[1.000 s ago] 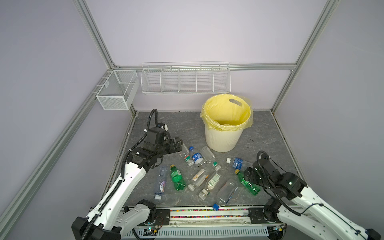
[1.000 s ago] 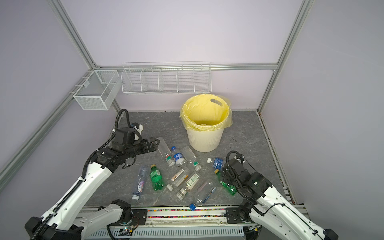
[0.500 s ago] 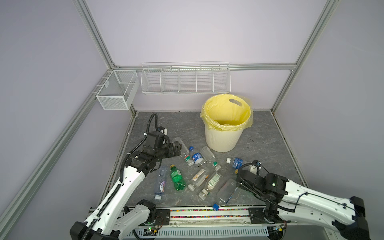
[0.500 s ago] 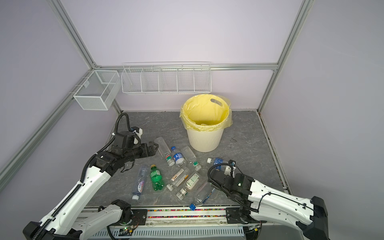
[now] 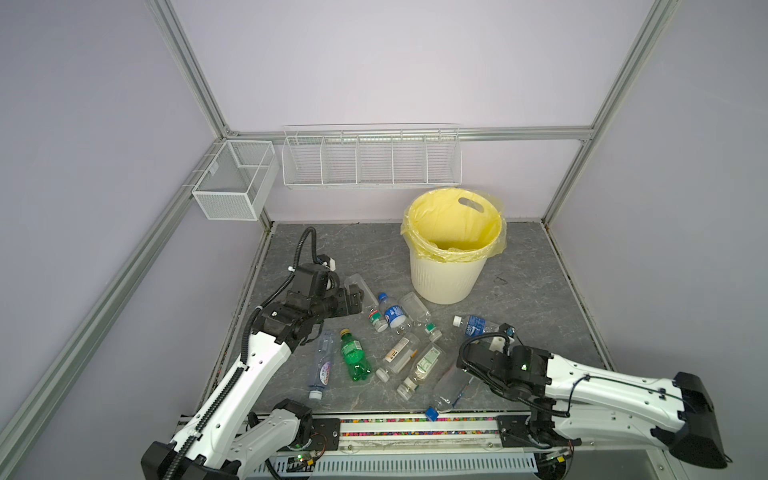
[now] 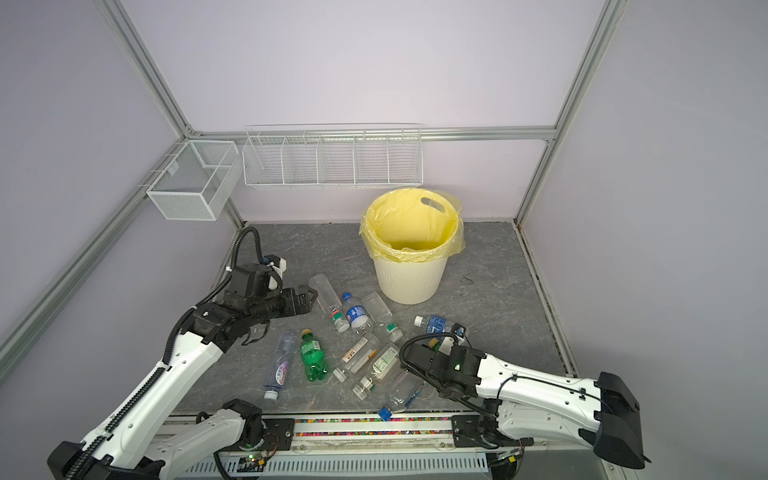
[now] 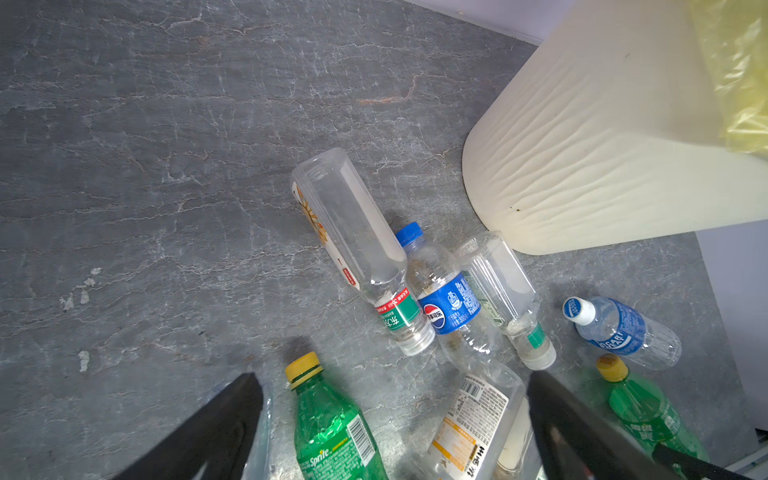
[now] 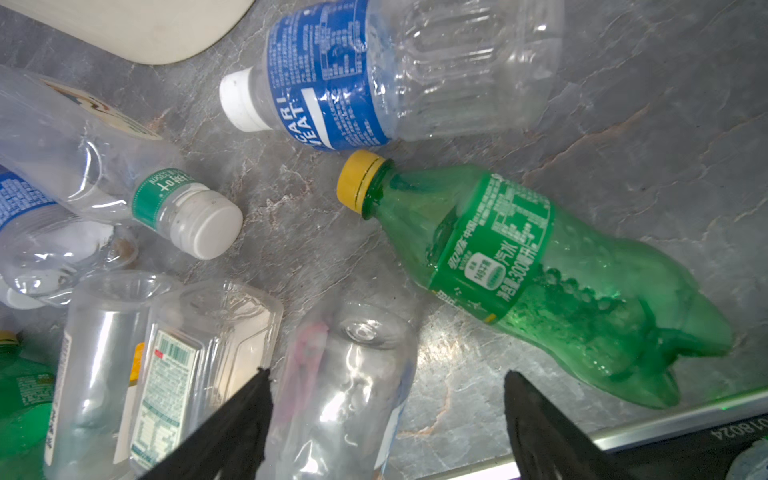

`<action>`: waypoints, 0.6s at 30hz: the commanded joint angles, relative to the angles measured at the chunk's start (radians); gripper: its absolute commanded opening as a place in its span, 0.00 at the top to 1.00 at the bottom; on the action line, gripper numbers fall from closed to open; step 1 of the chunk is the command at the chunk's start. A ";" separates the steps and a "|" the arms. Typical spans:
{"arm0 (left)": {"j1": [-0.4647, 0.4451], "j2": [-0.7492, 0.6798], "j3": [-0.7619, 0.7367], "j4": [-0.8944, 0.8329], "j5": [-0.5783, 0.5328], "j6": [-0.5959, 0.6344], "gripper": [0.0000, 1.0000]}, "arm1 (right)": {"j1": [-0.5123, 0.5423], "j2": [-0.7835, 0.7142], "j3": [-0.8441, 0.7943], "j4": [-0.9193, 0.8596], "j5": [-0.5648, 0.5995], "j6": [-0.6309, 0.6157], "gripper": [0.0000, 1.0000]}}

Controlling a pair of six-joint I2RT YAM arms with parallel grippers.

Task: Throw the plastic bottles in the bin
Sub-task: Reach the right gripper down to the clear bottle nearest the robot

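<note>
The plastic bottles (image 5: 397, 355) all lie scattered on the tabletop (image 5: 536, 266) in front of the bin (image 5: 440, 282), whose yellow liner shows no bottle inside. Within the last second the right arm has dropped low and stretched inward, so the right claw (image 8: 386, 374), spread wide and empty, now has a finger either side of the clear blue-capped bottle (image 5: 449, 388); this looks like the first pick. The left claw (image 7: 392, 376), also released, has eased slightly lower near the tall clear bottle (image 7: 353, 232). The right-hand pick lies close to the front rail (image 5: 415, 424), while open tabletop remains right of the bin
</note>
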 commanded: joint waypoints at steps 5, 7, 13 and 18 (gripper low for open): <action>0.005 0.003 -0.014 -0.011 -0.013 0.020 0.00 | 0.007 0.052 0.003 0.093 -0.060 0.108 0.11; 0.005 -0.001 -0.016 -0.011 -0.019 0.020 0.00 | 0.008 0.070 -0.001 0.117 -0.071 0.108 0.11; 0.005 -0.002 -0.026 -0.017 -0.032 0.020 0.00 | 0.018 0.097 -0.030 0.159 -0.072 0.155 0.11; 0.005 -0.002 -0.030 -0.016 -0.043 0.017 0.00 | 0.020 0.140 -0.022 0.171 -0.090 0.145 0.11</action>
